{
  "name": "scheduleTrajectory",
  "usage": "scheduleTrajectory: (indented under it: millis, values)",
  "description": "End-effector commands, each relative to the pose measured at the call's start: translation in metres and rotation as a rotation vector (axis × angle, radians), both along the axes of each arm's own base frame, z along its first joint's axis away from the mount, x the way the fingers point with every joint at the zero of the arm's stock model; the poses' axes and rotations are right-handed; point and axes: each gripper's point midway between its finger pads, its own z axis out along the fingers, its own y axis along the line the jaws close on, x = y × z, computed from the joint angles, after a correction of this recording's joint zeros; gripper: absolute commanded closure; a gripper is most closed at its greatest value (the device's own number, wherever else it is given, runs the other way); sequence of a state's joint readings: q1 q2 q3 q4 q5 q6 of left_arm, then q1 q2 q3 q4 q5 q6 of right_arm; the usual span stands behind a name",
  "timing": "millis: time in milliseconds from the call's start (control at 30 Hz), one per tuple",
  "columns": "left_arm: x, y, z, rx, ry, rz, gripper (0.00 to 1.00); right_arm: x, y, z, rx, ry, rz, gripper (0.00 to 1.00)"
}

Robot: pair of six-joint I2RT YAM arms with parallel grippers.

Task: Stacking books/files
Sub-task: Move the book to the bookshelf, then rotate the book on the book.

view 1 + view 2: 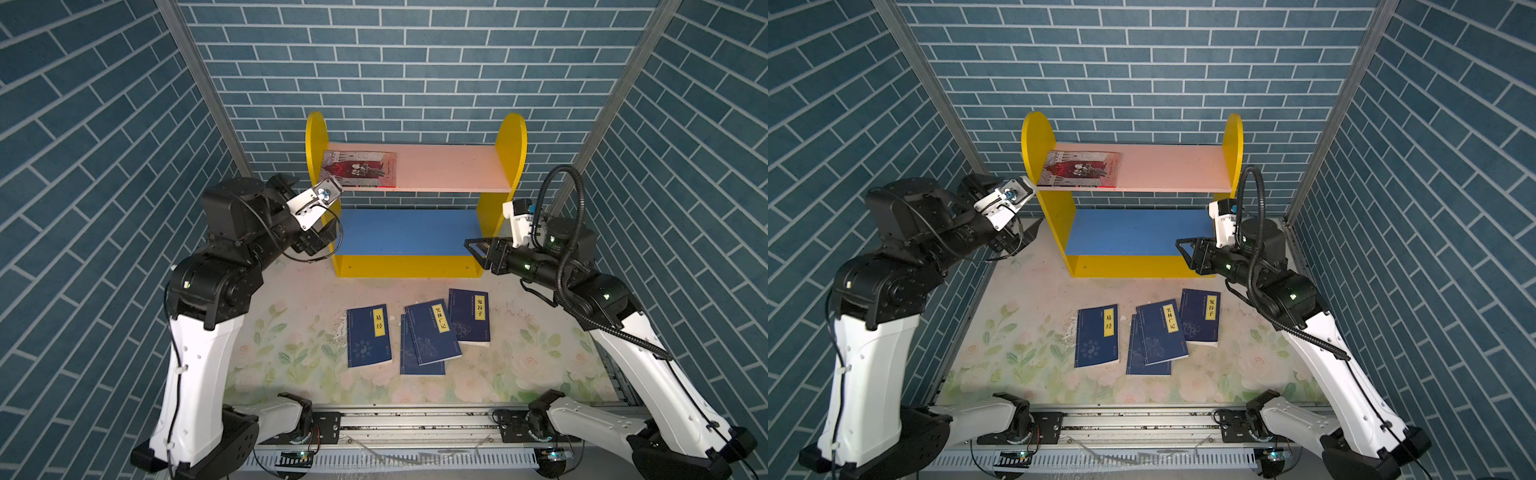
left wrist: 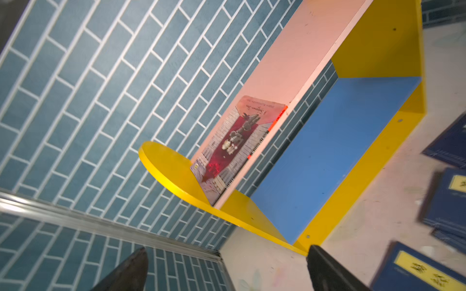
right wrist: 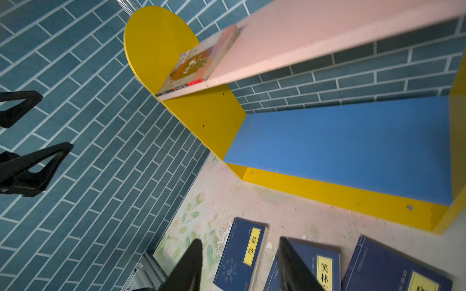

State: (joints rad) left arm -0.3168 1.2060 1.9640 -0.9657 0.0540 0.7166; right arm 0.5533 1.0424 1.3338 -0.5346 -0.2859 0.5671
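Observation:
A red-pink-grey illustrated book (image 1: 359, 169) (image 2: 239, 148) lies flat at the left end of the pink top shelf (image 1: 449, 166). Several navy books with yellow title strips lie on the table in front of the rack: one alone (image 1: 369, 336), two overlapping (image 1: 432, 332), and one to the right (image 1: 469, 318). My left gripper (image 2: 227, 249) (image 1: 1019, 237) is open and empty, just outside the rack's left yellow side, higher than the top shelf. My right gripper (image 3: 240, 240) (image 1: 474, 251) is open and empty at the right front corner of the blue lower shelf (image 1: 407, 230), above the books.
The rack's yellow side panels (image 1: 318, 137) (image 1: 513, 141) stand against the blue brick back wall. Brick side walls close in on both arms. A floral mat (image 1: 291, 353) covers the table, and a metal rail (image 1: 415, 419) runs along its front edge.

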Motion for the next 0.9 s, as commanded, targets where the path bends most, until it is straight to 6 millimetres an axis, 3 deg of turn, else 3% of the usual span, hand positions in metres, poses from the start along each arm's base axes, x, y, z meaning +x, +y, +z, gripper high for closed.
scheduleTrajectory:
  millis: [0, 100, 167, 300, 467, 633, 867]
  values:
    - [-0.023, -0.006, -0.073, -0.2, 0.33, 0.045, 0.0, -0.016, -0.007, -0.052, 0.012, 0.185, -0.031, 0.5]
    - [-0.043, -0.018, -0.117, -0.32, 0.494, 0.032, 0.0, -0.028, -0.011, -0.104, -0.013, 0.338, -0.058, 0.49]
    - [-0.05, -0.022, -0.137, -0.393, 0.549, 0.04, 0.0, -0.034, -0.015, -0.135, -0.038, 0.429, -0.091, 0.48]
    - [-0.054, -0.034, -0.17, -0.563, 0.634, 0.052, 0.0, -0.044, -0.019, -0.198, -0.077, 0.596, -0.144, 0.47]
    - [-0.052, -0.054, -0.215, -0.797, 0.758, 0.057, 0.0, -0.056, -0.012, -0.254, -0.136, 0.738, -0.146, 0.46]
    - [-0.044, -0.072, -0.26, -0.891, 0.863, 0.062, 0.0, -0.056, -0.014, -0.287, -0.208, 0.781, -0.19, 0.44]
    - [-0.039, -0.105, -0.309, -0.878, 0.999, 0.002, 0.0, -0.04, -0.012, -0.298, -0.232, 0.726, -0.197, 0.42]
